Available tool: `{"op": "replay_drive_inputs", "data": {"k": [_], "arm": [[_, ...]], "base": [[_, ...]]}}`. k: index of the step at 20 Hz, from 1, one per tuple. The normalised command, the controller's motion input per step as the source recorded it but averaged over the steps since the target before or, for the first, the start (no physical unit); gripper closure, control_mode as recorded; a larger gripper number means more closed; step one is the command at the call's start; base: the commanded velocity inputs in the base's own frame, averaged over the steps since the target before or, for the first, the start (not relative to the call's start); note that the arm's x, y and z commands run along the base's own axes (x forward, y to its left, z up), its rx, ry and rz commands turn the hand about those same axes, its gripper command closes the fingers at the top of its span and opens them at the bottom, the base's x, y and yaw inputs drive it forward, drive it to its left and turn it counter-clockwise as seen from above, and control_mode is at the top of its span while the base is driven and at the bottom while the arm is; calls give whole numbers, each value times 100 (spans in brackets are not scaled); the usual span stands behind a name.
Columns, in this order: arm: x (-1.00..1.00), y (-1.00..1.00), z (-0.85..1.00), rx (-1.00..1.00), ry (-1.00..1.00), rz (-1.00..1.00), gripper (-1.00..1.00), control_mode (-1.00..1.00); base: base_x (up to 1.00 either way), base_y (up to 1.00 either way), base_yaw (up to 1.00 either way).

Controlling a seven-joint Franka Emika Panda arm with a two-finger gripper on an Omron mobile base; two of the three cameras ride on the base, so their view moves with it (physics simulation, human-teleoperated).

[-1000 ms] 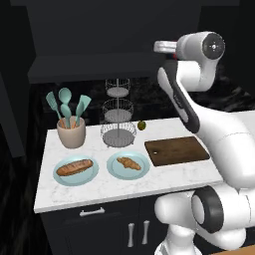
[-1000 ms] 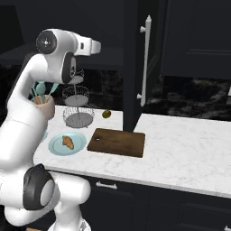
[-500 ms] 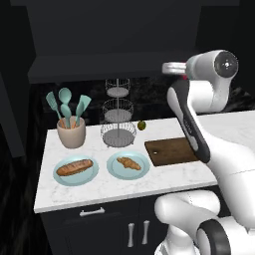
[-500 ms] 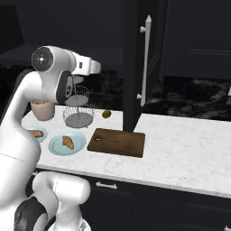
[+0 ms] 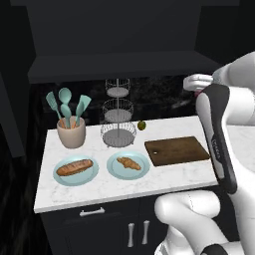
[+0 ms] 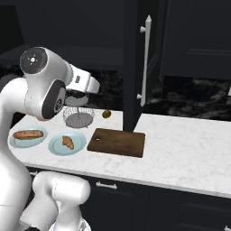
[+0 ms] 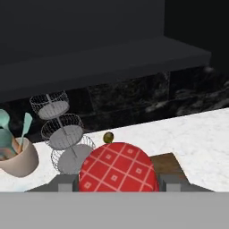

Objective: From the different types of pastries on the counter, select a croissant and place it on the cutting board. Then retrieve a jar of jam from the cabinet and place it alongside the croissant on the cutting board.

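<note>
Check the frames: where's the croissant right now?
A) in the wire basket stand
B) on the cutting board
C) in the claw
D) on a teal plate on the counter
D: the croissant lies on a teal plate on the counter, left of the cutting board, which has nothing on it; the claw grips the red jam jar instead.

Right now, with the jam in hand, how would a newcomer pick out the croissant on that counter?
Start at the white marble counter and find the two round teal plates left of the dark cutting board. The croissant lies on the plate nearer the board, in front of the wire tiered stand. It is short and crescent-shaped; its neighbour is a longer loaf.
</note>
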Motion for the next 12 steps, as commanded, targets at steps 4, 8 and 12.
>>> {"op": "replay_drive_inputs", "data": {"k": [4, 8, 12], "arm": [[30, -39, -59, -3, 3, 0, 100, -100], [100, -100, -33, -2, 1, 0, 100, -100], [0, -19, -61, 0, 6, 0, 100, -100]], "base": [[0, 0, 0], [0, 0, 0], [0, 0, 0]]}}
